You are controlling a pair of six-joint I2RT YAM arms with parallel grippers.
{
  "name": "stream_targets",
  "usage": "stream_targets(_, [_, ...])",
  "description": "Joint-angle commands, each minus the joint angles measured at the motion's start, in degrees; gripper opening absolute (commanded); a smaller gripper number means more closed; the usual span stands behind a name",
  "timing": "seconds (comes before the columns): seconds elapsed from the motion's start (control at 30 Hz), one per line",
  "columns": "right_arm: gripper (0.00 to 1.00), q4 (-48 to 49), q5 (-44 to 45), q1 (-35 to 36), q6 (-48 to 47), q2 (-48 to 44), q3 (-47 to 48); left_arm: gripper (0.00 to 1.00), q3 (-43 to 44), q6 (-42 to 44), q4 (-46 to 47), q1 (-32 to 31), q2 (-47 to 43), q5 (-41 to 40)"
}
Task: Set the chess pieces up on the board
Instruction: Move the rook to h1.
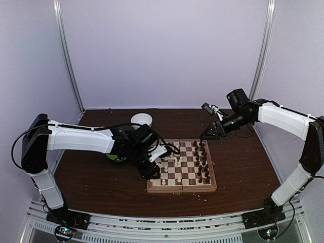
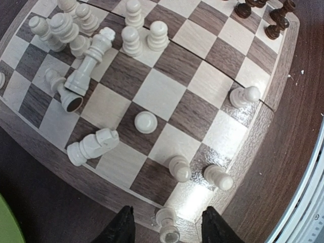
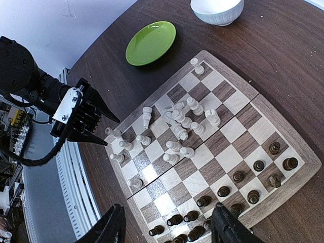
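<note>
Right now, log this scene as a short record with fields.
board: open flat on the table
white pieces: bunched on the left arm's half, several toppled
dark pieces: two rough rows along the right arm's side
left gripper: open, low at the board's edge, a pawn between its fingers, not gripped
right gripper: open, empty, above the dark side
bowl, plate: off the board, past the white side

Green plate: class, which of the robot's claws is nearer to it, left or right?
Left. The left claw is at the board's edge by the white pieces, the side facing the green plate. The right claw hovers over the dark pieces at the opposite edge.
</note>
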Motion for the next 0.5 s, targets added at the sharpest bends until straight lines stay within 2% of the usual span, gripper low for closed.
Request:
stream_targets(0.0, [0.57,-0.03,0.47,-0.52,-1.2,0.8,0.76,0.44,0.13,1.63,-0.06,-0.88,0.3,-1.04])
stream_targets(0.17, [0.57,-0.31,0.3,-0.51,-1.26,1.24,0.94,0.35,0.37,2.04,-1.24,-0.97,1.26,-1.86])
stream_targets(0.37, [0.56,-0.39,0.25,-0.51,-1.27,1.39,1.05,0.36,-0.22,2.2,-3.01,-1.24,1.05,-3.1])
stream_targets(0.47, [0.56,-0.44,0.12,-0.54,-1.3,1.55,1.09,0.32,-0.46,2.2,-3.4,-1.23,1.0,-3.47])
